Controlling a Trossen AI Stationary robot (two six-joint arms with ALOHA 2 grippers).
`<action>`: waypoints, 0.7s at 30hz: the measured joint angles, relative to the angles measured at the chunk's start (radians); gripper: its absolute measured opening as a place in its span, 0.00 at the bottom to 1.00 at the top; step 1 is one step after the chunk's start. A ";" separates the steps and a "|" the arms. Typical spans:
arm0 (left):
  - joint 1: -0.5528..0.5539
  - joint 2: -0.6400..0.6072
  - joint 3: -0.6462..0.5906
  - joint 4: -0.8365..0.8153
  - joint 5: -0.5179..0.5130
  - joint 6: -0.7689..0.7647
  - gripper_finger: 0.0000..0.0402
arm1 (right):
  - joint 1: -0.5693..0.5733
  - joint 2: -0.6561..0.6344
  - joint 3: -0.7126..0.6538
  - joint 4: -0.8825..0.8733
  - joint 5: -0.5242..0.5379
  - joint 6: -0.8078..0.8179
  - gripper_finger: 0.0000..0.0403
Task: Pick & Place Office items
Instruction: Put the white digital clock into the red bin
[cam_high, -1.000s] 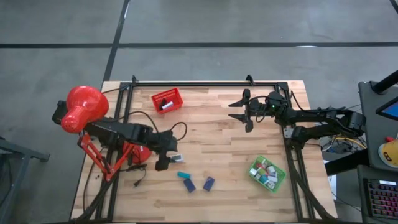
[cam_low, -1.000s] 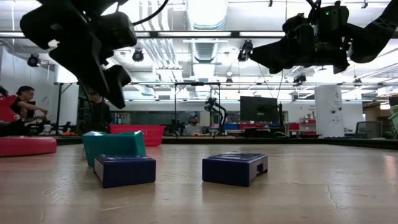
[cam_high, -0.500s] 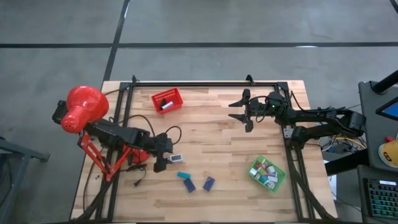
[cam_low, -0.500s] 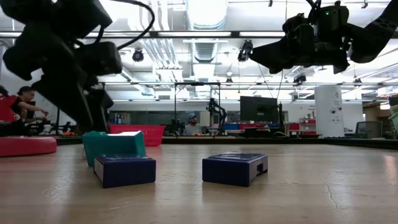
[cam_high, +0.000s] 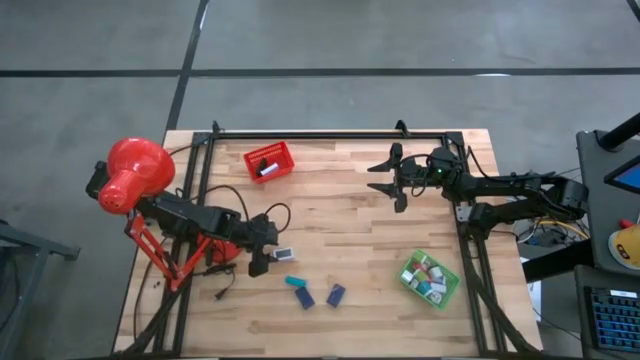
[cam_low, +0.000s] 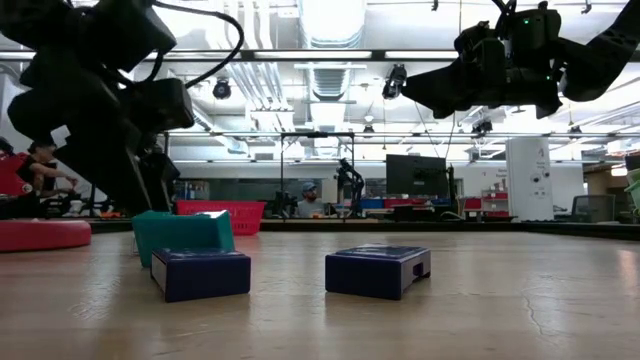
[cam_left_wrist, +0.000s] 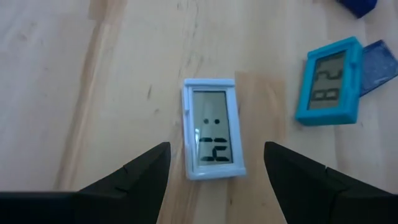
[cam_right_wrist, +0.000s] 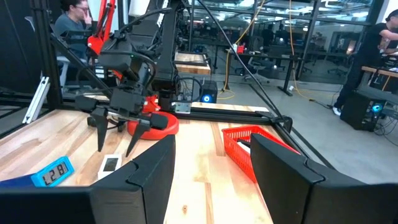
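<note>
Office items lay scattered on the wooden tabletop (cam_high: 350, 240), and the nearest to the active arm was a white clock (cam_left_wrist: 212, 137) with a small display, lying flat between the two fingers of the left tool (cam_left_wrist: 214, 171). That tool stood spread above the clock, its fingers apart on either side and touching nothing. In the high view the left tool (cam_high: 262, 262) hung over the near-left part of the tabletop, the white clock (cam_high: 284, 254) just to its right. A teal clock (cam_left_wrist: 329, 81) lay close beside the white one, and two navy blocks (cam_high: 306, 297) (cam_high: 336, 294) rested a little nearer and farther right. From the low view the teal clock (cam_low: 183, 233) stood behind one navy block (cam_low: 200, 273), the other navy block (cam_low: 378, 270) apart to the right. A red desk lamp (cam_high: 135, 178) stood at the left edge. A red tray (cam_high: 270, 162) sat at the far left, holding a few pieces. A green tray (cam_high: 430, 279) at the near right held several small pieces. The right tool (cam_high: 388, 180) waited raised over the far right, fingers parted and empty.
</note>
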 joint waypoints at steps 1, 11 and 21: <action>0.000 0.012 0.003 0.001 0.000 0.000 0.66 | 0.000 0.000 0.000 0.000 0.000 0.000 0.50; 0.000 0.135 0.045 0.016 -0.004 0.008 0.66 | 0.000 0.000 0.000 0.000 0.000 0.000 0.50; 0.000 0.146 0.045 0.021 -0.033 0.014 0.66 | 0.000 0.000 0.000 0.000 0.000 0.000 0.50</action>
